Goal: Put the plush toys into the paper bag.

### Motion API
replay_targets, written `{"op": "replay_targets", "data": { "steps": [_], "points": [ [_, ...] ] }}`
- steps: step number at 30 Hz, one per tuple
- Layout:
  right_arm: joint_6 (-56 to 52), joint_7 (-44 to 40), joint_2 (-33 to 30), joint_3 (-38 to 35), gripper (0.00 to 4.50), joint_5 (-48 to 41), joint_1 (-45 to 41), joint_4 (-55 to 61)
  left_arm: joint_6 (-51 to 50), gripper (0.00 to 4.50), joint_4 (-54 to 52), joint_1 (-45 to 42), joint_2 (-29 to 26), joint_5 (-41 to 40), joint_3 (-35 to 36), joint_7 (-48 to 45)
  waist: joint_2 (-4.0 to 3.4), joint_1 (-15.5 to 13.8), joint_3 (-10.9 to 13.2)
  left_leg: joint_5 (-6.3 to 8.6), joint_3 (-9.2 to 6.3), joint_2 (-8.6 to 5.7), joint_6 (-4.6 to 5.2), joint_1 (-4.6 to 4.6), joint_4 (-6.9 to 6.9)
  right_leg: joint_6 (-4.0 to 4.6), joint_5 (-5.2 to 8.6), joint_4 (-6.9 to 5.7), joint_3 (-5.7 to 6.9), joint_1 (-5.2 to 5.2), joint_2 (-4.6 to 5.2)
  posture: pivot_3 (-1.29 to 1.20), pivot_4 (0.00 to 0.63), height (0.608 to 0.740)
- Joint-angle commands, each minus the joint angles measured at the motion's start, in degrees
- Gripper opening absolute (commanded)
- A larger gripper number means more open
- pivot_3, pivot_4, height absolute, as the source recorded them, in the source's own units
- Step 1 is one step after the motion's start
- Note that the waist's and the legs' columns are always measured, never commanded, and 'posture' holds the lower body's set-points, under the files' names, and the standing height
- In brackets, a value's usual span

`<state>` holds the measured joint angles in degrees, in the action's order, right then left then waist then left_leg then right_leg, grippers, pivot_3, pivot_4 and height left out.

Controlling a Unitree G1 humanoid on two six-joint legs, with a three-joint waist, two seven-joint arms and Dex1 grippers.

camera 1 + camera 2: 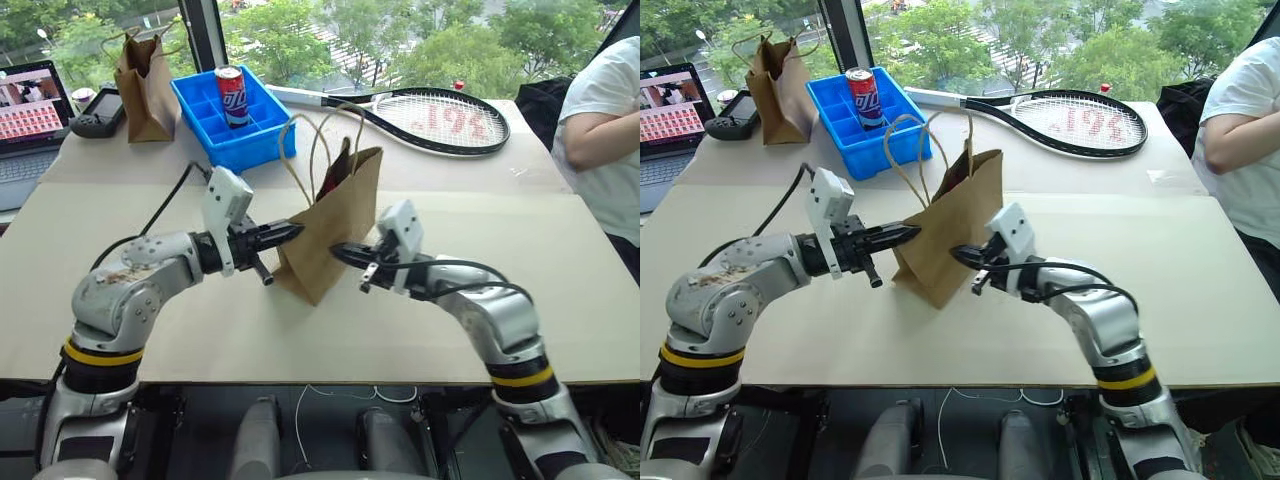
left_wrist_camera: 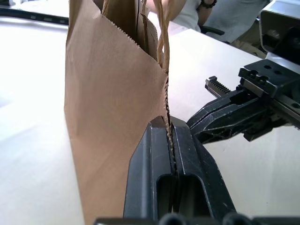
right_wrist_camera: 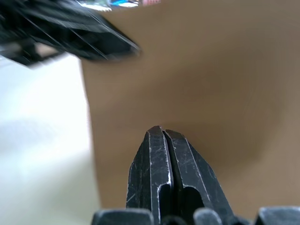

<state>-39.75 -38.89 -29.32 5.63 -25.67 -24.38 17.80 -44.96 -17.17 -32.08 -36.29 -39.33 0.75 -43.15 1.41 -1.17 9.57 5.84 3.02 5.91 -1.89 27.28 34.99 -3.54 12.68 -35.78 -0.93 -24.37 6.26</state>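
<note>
Kraft paper bag stands tilted at the centre of the desk, something red showing in its mouth. Left tool is clamped on the bag's edge at its 9 o'clock; right tool is pressed together, empty, against the wall at 3 o'clock. Keep the pinch firm and lift slowly, so the paper does not tear.

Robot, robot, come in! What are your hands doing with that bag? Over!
Left end effector shut on paper bag edge. Right end effector shut, at bag's other side, grip unclear. Red plush toy peeking from bag top. Nothing in the way.
</note>
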Motion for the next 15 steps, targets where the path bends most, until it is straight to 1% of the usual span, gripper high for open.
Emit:
{"op": "replay_targets", "data": {
  "steps": [1, 3, 5, 8, 11, 15],
  "points": [
    [-2.7, -5.9, -10.9, -7.5, 0.0, -2.4, 3.7, 6.1, 7.0, 0.02, 5.4, -7.1, -1.7, 1.7, -2.1, -11.9, 0.0, -0.4, 0.0, 0.0, 0.0, -0.01, 0.0, 0.01, 0.0, 0.0, 0.0, 0.01, 0.0, 0.0, 0.0, 0.0, 0.15, 0.74],
    [-3.9, -9.7, -18.0, -12.1, 0.0, -3.6, 7.0, 7.2, 10.8, 0.02, 9.3, -10.0, -1.9, 3.3, -4.8, -19.5, 0.0, -0.5, 0.0, 0.0, 0.0, -0.01, 0.0, 0.01, 0.0, 0.0, 0.01, 0.05, -0.01, 0.0, 0.0, 0.0, 0.15, 0.74],
    [-4.4, -12.3, -23.1, -15.8, 0.0, -4.6, 9.7, 7.7, 14.1, 0.02, 13.2, -12.4, -1.5, 4.9, -7.1, -25.2, 0.0, -0.5, 0.0, 0.0, 0.01, -0.01, 0.01, -0.02, -0.02, -0.01, 0.02, 0.1, -0.02, 0.04, 0.01, 0.0, 0.15, 0.74],
    [-6.5, -15.3, -28.6, -23.4, 0.0, -6.6, 14.7, 9.3, 18.9, 0.02, 20.5, -16.3, 0.4, 7.6, -10.5, -32.9, 0.0, -0.2, 0.0, -0.01, -0.02, 0.0, 0.04, -0.06, -0.02, -0.17, 0.11, 0.08, -0.02, 0.04, 0.0, 0.0, 0.15, 0.74],
    [-9.7, -16.0, -30.6, -30.0, 0.0, -9.3, 19.2, 12.2, 23.4, 0.02, 27.1, -19.0, 2.4, 10.6, -12.9, -38.4, 0.01, -0.2, 0.0, -0.08, -0.04, -0.01, 0.14, -0.04, 0.0, -0.18, 0.12, 0.05, -0.03, 0.03, 0.0, 0.0, 0.15, 0.74],
    [-14.4, -14.4, -30.3, -36.8, 0.0, -12.4, 23.9, 17.1, 29.1, 0.02, 34.8, -21.1, 5.1, 14.5, -14.9, -43.4, 0.02, 0.0, 0.0, -0.21, -0.06, -0.01, 0.37, -0.03, 0.1, -0.19, 0.12, 0.06, -0.05, 0.08, 0.0, 0.0, 0.15, 0.74]
  ]
}}
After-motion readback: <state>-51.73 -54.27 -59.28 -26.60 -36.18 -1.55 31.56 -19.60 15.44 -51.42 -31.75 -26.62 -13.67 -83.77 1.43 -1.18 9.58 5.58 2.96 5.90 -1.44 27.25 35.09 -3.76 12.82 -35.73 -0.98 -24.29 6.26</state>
